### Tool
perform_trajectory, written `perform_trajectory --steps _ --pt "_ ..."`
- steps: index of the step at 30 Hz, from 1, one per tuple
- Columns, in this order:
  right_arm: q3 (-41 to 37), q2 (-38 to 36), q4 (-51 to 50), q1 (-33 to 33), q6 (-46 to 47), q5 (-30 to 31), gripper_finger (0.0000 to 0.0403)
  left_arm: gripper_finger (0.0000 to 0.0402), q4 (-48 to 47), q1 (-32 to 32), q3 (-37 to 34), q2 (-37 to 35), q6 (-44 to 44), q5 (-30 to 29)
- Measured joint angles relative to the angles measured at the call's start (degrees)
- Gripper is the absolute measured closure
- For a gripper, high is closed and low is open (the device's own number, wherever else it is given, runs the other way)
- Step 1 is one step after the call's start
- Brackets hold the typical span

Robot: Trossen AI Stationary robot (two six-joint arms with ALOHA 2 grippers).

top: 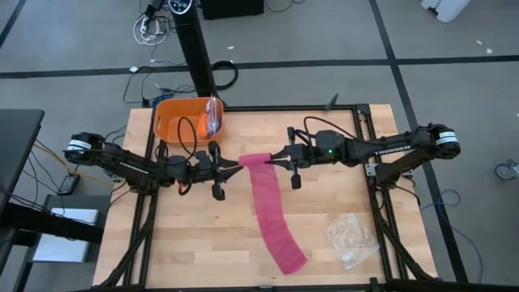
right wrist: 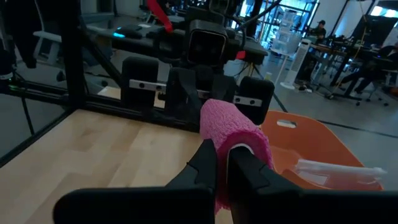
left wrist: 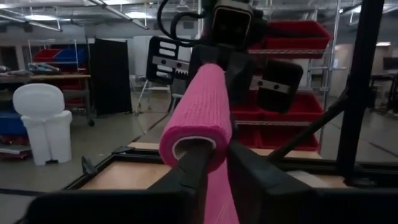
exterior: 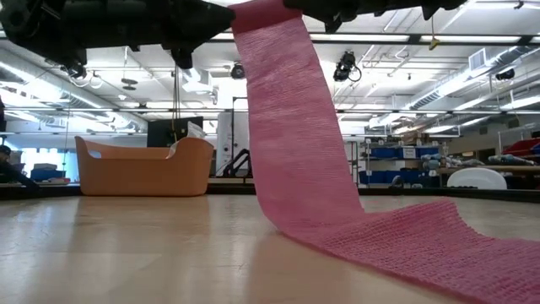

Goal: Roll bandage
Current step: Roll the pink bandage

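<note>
Surface (top: 186, 243) fills the middle of the high view, light wood in a black frame. The bandage (top: 272, 212) runs as a long flat band from lower centre-right of that view up to a short rolled start held aloft at centre; in the low view it hangs from the top edge and drapes onto the wood at lower right. Roll axis lies left-right across the frame, in line with both arms. Left tool (top: 235, 165) meets the roll's left end, right tool (top: 274, 160) its right end; each wrist view shows one finger inside the roll's core and one outside, clamped on the layers. Neither arm is nearer. Judgement: further winding turns about this shared axis. Orange tub (top: 185, 120) sits upper left, clear plastic bag (top: 351, 238) lower right, both well apart from the band; nothing obstructs.
</note>
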Motion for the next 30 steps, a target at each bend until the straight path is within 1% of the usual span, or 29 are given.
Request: perform_trajectory --steps 4,7,9,11,14,18,21,25,27,30 --pt "0.0 0.0 -0.2 0.0 0.4 0.0 0.0390 0.0379 -0.3 0.2 0.2 0.0 0.7 0.1" --pt "0.0 0.1 -0.3 -0.1 1.3 -0.1 0.0389 0.0389 -0.3 0.1 0.3 0.0 2.5 -0.8" --pt "0.0 0.1 -0.3 -0.1 2.7 0.2 0.0382 0.0392 -0.2 0.1 0.3 0.0 3.9 -2.6" --pt "0.0 0.1 -0.6 -0.2 4.1 2.1 0.0365 0.0394 0.1 0.1 0.3 0.0 5.8 -5.7" --pt "0.0 -0.6 -4.4 -0.1 4.5 4.0 0.0326 0.0396 0.4 0.2 -0.2 0.1 8.0 -10.0" --pt "0.0 -2.8 -9.0 0.0 5.8 6.8 0.0268 0.0398 0.4 0.2 -0.5 0.3 8.7 -11.5" --pt "0.0 -4.0 -12.1 0.0 6.0 8.3 0.0234 0.0398 -0.1 0.2 -0.6 0.5 9.0 -13.6" --pt "0.0 -5.5 -14.1 0.4 6.0 9.1 0.0209 0.0398 -0.1 0.2 -0.6 0.7 9.3 -14.4" --pt "0.0 -6.2 -15.6 1.1 5.9 9.1 0.0203 0.0398 -0.1 0.2 -0.6 0.7 10.1 -15.6" --pt "0.0 -7.3 -18.8 3.9 4.6 9.5 0.0201 0.0398 0.0 0.2 -0.8 0.7 12.0 -18.4"
